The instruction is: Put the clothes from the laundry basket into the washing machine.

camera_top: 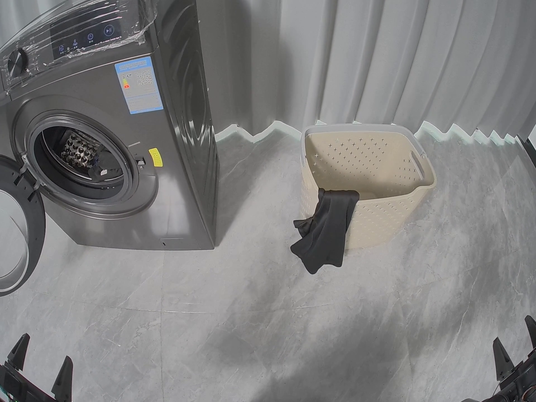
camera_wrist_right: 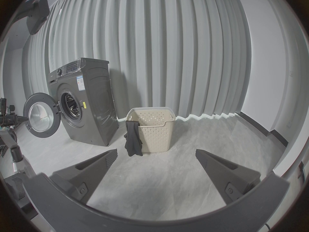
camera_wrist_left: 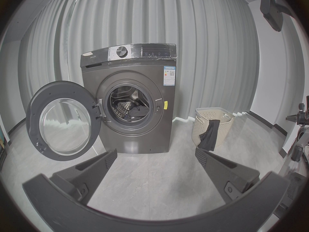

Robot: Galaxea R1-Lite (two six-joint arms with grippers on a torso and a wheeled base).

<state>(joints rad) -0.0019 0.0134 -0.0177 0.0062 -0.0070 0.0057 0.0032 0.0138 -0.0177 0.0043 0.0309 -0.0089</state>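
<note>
**Head view.** A dark grey front-loading washing machine [camera_top: 111, 140] stands at the left, its round glass-windowed door [camera_top: 17, 235] swung wide open. A dark item [camera_top: 103, 170] lies in the steel drum. Well apart to the right, before a pale pleated curtain [camera_top: 363, 46], sits the cream perforated plastic laundry basket [camera_top: 385, 213]. A black cloth garment [camera_top: 326, 230] hangs over the basket's near rim, most of it draped down the outer wall toward the grey stone-look floor [camera_top: 251, 319] (the basket's inside otherwise looks bare from above). The left gripper [camera_top: 44, 348] and right gripper [camera_top: 512, 330] sit low at the near edge, fingers spread apart and holding nothing, well apart from basket and machine.

**Judged step:** approach to what appears the last garment; pickup not yet begun. The next move calls for bringing a gripper to the fold at the rim, closing on the cloth there, and lifting it clear before carrying it to the open drum. The trailing end could snag on the rim.
</note>
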